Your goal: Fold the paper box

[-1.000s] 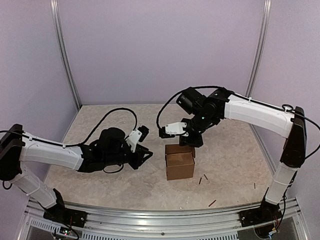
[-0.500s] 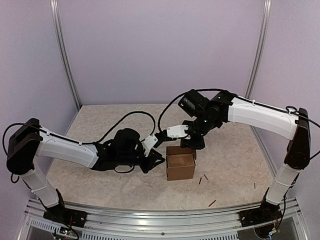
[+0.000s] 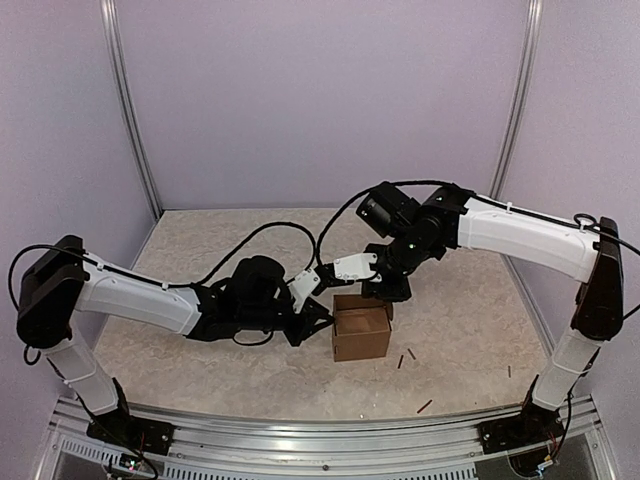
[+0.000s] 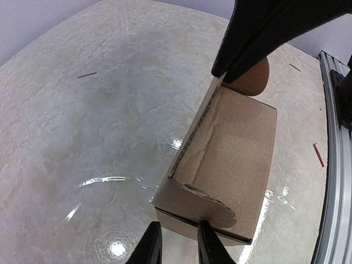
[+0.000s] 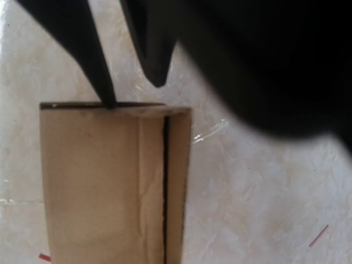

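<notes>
Brown cardboard, the paper box stands mid-bench, nearer the front edge, its body already squared up. The right gripper, jaws together, presses its far rim. The left gripper, jaws slightly parted, faces its untucked end.

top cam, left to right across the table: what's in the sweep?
left arm's shoulder → left gripper → paper box → two dark sticks → stick by the rail → far-right stick → right arm's upright link
</notes>
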